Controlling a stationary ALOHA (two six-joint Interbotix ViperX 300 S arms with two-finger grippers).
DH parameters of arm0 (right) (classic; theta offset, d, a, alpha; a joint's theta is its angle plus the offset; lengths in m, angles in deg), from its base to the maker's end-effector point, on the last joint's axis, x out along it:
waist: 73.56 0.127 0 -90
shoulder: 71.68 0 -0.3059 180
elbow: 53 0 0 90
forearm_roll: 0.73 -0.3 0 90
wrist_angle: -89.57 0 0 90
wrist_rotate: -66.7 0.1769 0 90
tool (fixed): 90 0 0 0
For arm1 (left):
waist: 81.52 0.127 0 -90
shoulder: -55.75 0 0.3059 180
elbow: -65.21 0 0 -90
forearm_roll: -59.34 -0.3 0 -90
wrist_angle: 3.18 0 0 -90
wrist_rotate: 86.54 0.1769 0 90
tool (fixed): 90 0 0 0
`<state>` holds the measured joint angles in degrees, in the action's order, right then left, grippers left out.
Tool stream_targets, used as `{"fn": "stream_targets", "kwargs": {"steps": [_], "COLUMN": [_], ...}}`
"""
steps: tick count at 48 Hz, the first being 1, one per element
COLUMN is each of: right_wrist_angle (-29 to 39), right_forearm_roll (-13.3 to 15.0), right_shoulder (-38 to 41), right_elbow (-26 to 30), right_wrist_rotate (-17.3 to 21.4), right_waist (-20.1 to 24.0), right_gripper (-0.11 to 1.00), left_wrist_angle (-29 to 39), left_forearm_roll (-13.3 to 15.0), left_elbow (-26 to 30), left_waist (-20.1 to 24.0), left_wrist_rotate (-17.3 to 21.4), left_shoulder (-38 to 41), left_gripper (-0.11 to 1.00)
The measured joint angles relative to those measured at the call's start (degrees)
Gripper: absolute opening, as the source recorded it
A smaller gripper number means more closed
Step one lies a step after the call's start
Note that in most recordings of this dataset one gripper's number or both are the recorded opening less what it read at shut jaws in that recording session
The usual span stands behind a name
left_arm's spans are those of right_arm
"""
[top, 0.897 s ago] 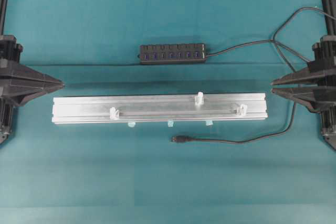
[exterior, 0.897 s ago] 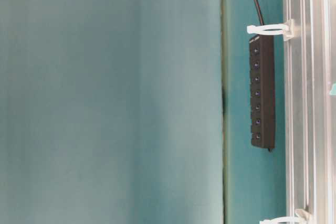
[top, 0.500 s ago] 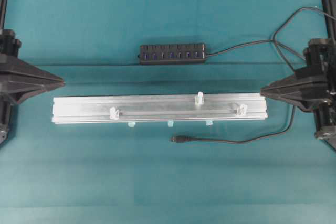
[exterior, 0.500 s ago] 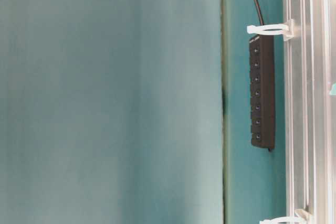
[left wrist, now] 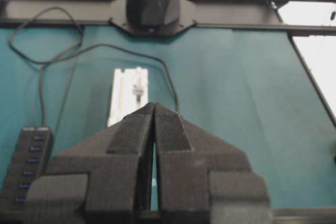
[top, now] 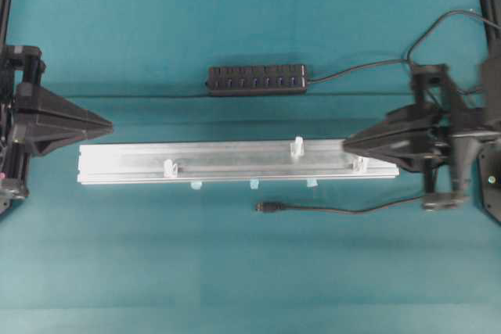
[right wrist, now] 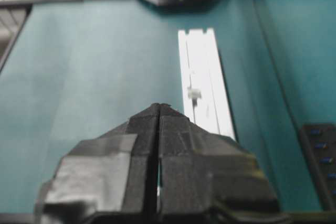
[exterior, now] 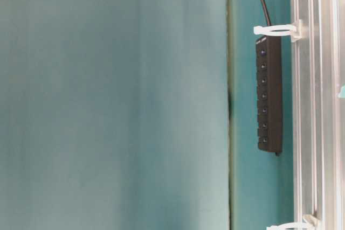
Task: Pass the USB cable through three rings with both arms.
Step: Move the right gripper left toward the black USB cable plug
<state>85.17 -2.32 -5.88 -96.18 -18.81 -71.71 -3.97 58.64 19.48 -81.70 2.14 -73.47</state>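
USB cable (top: 344, 210) lies on your cloth just below the rail (top: 235, 161), running sideways, plug pointing left. Your left gripper (top: 109, 124) and right gripper (top: 345, 143) are both closed, empty.
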Motion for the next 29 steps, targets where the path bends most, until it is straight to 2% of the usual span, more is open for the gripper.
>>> {"fn": "stream_targets", "kwargs": {"steps": [6,18,29], "right_wrist_angle": [2.7,10.3,15.3], "right_forearm_roll": [-1.0,-1.1,-1.1], "right_shoulder": [4.5,13.0,18.5], "right_elbow": [2.8,9.1,14.2], "right_wrist_rotate": [3.0,9.1,10.3], "right_waist": [0.0,1.4,1.5], "right_gripper": [-0.1,-0.1,-0.1], "left_wrist_angle": [0.4,1.8,2.7], "left_forearm_roll": [0.0,0.0,0.0], "left_elbow": [0.0,0.0,0.0], "left_waist": [-0.1,0.0,0.4], "left_wrist_rotate": [-0.1,0.0,-0.1], "left_shoulder": [0.0,0.0,0.2], "left_gripper": [0.02,0.02,0.02]}}
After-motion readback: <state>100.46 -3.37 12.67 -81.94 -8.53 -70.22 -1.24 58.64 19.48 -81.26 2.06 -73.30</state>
